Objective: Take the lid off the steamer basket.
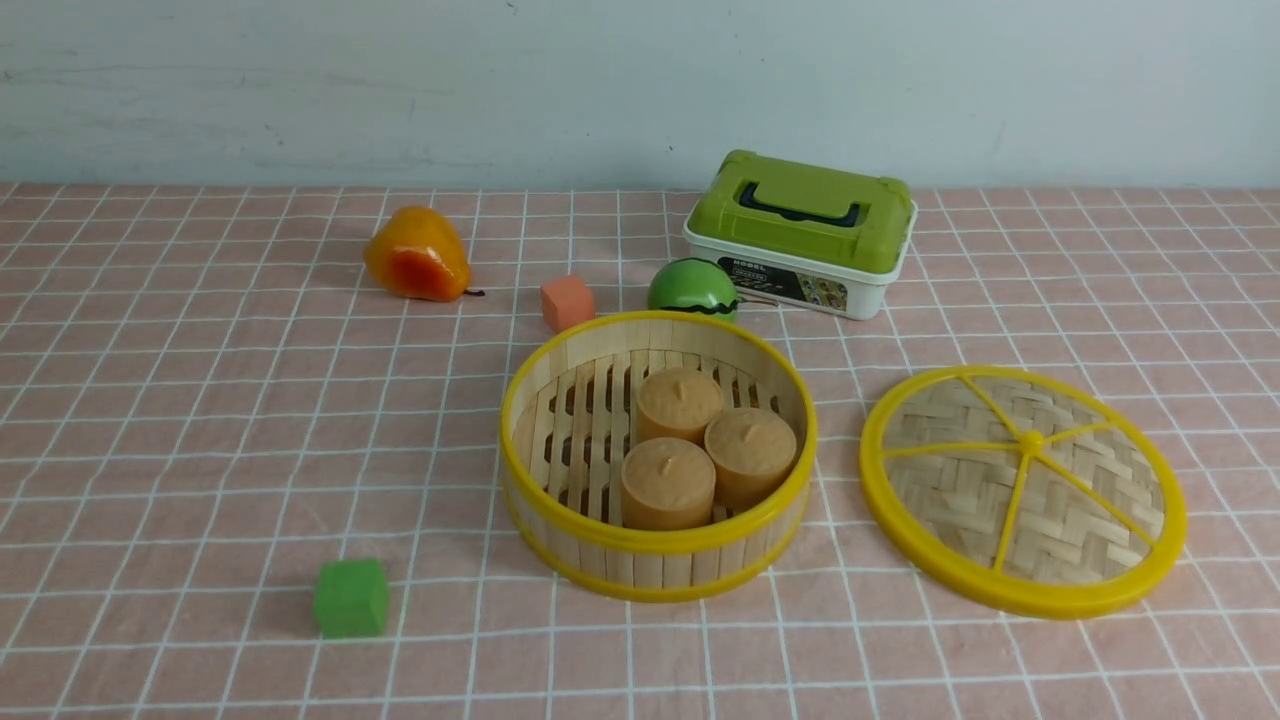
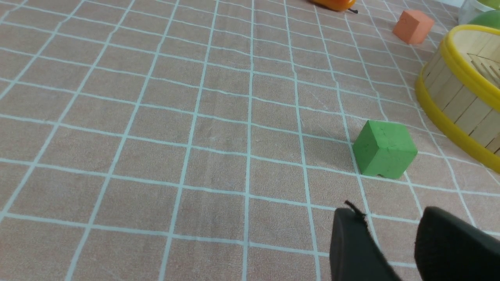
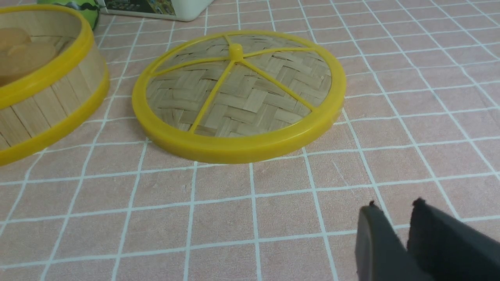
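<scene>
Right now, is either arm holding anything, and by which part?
Nothing is held. The jaws of the left gripper and right gripper stand apart and empty; the lid lies on the table beside the steamer basket.

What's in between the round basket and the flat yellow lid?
Just bare tablecloth between the basket and the lid; the front view shows it.

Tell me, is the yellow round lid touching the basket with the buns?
Apart: the front view shows bare tablecloth between the lid and the basket.
</scene>
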`<state>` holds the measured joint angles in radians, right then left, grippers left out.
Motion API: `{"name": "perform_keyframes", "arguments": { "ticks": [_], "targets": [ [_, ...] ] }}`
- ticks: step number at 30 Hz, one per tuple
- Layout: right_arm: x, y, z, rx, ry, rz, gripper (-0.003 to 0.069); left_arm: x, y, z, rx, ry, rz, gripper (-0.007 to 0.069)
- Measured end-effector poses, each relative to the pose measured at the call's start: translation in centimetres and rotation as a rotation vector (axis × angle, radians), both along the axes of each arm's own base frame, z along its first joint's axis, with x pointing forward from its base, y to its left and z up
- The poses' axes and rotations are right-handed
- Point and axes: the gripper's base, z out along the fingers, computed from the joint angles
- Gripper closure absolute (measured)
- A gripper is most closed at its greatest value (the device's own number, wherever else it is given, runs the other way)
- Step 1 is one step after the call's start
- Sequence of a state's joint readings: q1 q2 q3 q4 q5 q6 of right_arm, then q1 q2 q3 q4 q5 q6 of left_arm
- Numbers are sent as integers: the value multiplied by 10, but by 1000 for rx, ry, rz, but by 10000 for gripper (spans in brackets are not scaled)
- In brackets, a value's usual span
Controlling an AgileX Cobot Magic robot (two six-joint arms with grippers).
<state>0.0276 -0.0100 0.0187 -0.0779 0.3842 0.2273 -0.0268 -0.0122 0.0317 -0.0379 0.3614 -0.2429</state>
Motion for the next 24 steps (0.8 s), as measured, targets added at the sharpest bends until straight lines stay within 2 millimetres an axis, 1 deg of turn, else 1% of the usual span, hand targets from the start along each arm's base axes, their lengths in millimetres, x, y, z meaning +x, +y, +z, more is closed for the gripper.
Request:
{"name": "perform_keyframes", "arguments": {
  "ticks": [24],
  "targets": [
    [0,0,0,0,0,0,514,0,0,0,0,0,0,385]
  ]
}}
